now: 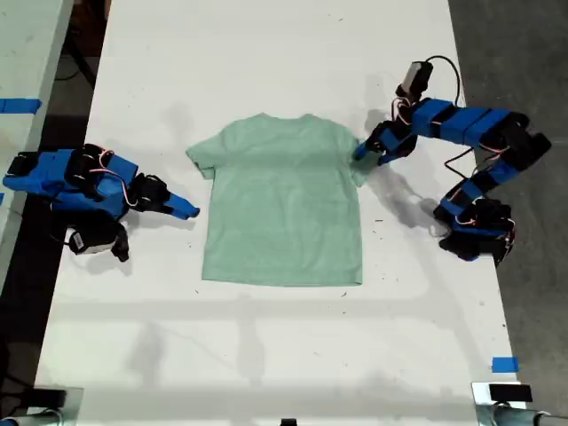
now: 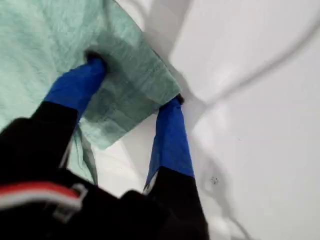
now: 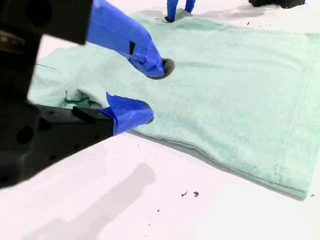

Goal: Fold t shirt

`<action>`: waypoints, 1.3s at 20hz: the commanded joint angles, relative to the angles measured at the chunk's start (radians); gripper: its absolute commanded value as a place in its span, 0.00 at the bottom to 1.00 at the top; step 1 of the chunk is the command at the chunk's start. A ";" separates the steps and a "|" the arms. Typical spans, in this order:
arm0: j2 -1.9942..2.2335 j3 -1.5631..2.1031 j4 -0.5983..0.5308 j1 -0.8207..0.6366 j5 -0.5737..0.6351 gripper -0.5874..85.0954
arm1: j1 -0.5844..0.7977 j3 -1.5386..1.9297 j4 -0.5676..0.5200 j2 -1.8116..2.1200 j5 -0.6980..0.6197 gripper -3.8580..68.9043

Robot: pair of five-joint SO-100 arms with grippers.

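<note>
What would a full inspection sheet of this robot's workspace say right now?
Surface: white table, mostly bare.
Job's things: t shirt lies flat and unfolded at the table's middle.
Clutter: small dark specks; a blue tape piece near the exterior view's lower right.
Tools: my first tool is open and straddles a sleeve edge. My second tool is open at the shirt's opposite side and grips nothing.
Cables: thin wires run along the arm on the exterior view's right.
Surroundings: dark floor; a second table at the exterior view's left.
</note>
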 commanded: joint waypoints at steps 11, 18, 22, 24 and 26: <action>0.006 0.011 -0.020 -0.006 0.006 0.14 | -0.334 -0.977 0.453 -0.236 0.052 0.06; 0.006 0.011 -0.020 -0.006 0.006 0.14 | -0.568 -1.304 0.285 -0.681 -0.006 0.52; 0.006 0.011 -0.020 -0.006 0.006 0.14 | -0.568 -1.290 0.457 -0.495 0.032 0.53; 0.006 0.011 -0.020 -0.006 0.006 0.14 | -0.511 -1.259 0.704 -0.299 0.115 0.51; 0.006 0.011 -0.020 -0.006 0.006 0.14 | -0.445 -0.934 0.773 0.051 0.153 0.50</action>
